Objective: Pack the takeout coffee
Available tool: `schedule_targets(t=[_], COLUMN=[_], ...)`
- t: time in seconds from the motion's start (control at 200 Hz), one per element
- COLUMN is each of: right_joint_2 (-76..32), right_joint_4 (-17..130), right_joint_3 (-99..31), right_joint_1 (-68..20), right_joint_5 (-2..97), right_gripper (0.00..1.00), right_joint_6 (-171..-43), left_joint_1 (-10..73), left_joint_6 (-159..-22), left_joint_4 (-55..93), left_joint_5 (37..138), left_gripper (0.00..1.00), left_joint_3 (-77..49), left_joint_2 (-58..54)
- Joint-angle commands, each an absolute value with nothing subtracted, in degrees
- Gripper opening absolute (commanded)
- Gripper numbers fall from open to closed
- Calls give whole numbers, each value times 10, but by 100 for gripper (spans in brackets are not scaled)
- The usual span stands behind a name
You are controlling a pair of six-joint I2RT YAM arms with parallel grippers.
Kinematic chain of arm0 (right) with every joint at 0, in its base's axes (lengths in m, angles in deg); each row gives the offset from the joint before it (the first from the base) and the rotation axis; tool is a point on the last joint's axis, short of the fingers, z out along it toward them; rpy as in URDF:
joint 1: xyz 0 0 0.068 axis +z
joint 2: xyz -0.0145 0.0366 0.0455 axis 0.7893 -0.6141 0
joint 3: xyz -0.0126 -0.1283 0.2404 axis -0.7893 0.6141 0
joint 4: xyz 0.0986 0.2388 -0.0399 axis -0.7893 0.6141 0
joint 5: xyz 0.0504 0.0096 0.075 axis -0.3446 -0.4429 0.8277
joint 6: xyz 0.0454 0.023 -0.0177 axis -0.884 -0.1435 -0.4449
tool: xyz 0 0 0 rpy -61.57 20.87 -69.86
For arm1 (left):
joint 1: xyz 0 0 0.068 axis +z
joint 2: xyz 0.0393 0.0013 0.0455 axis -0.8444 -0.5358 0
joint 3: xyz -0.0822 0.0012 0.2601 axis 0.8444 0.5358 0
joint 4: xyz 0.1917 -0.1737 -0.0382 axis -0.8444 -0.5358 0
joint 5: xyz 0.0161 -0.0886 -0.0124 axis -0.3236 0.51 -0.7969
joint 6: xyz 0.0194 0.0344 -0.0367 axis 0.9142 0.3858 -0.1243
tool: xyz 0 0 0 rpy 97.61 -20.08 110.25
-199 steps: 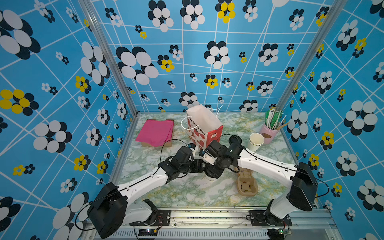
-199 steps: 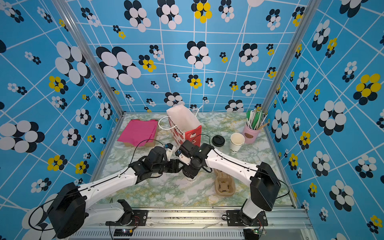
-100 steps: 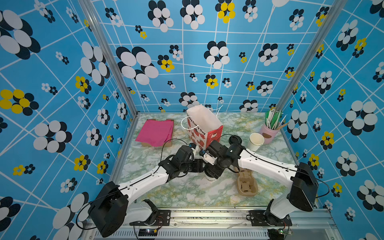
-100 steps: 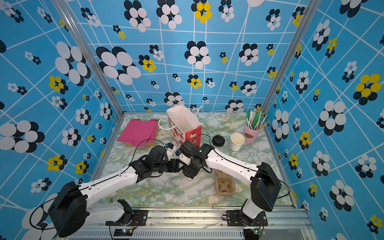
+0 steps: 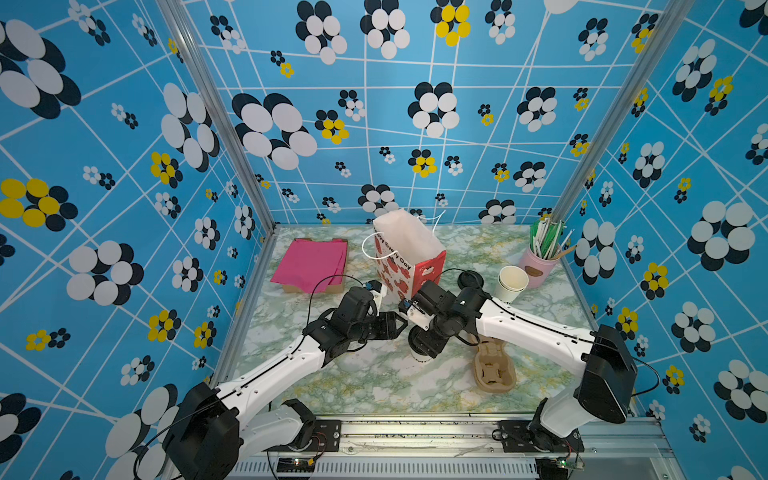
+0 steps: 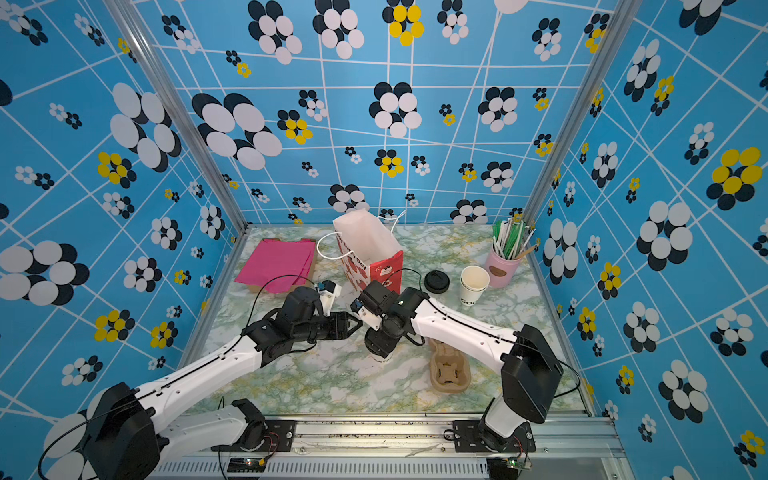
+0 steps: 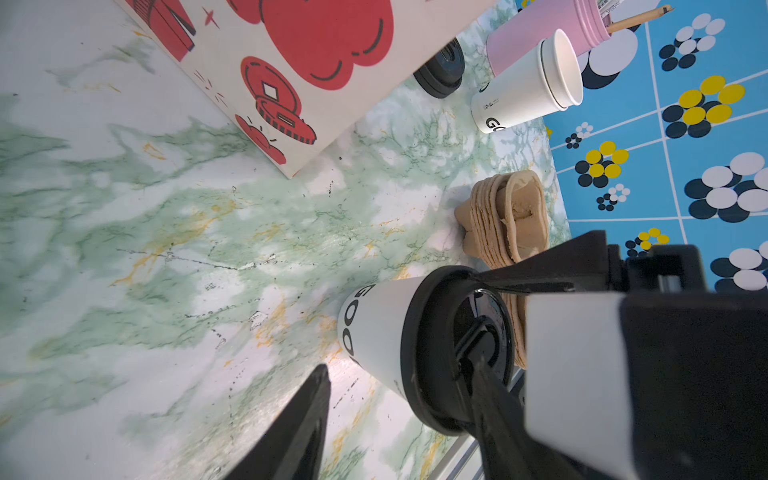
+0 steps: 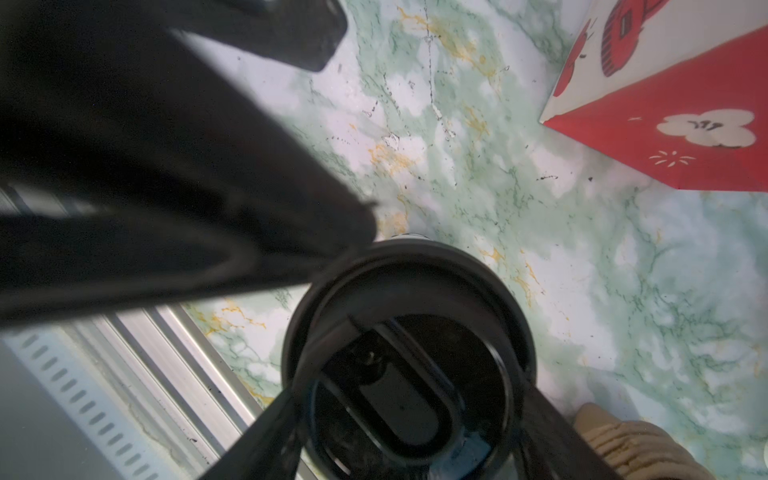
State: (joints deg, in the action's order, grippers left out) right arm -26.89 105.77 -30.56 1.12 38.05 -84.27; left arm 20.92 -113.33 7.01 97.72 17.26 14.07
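Right pincer of mine comes straight down on the takeout coffee and grasps it by the black sip lid, one finger on each side of the rim. The cup stands upright on the marbled worktop, near the middle, at about 6 o'clock from the red-and-white gift bag and apart from it.

My left pincer slants downward at the cup's 9 o'clock, jaws parted and holding nothing. In the right wrist view one of its fingers reaches the lid's rim, though I cannot tell whether it touches. The other finger stands off to the side of the cup.

A stack of pulp cup carriers lies just beside the coffee at its 4 o'clock. At roughly 1 o'clock from it, past my right forearm, sit a loose black lid, then nested lidless paper cups, then a pink straw holder just beside them. A pile of magenta paper lies at the coffee's 10 o'clock, well apart.
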Motion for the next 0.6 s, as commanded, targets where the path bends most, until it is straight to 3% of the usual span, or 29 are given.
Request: schedule_targets(t=[0.0,0.595], right_joint_2=[-337,-342], right_joint_4=[1132,1132], right_joint_3=[-248,-249], right_joint_1=[25,24], right_joint_5=[414,415], right_gripper=[73,73], right_joint_6=[-834,-835], left_joint_1=[213,197], left_joint_6=[-1138,-1127], left_joint_4=[84,85], left_joint_5=[1001,1019], left_gripper=[54,48], left_joint_3=[180,176], left_joint_2=[130,63])
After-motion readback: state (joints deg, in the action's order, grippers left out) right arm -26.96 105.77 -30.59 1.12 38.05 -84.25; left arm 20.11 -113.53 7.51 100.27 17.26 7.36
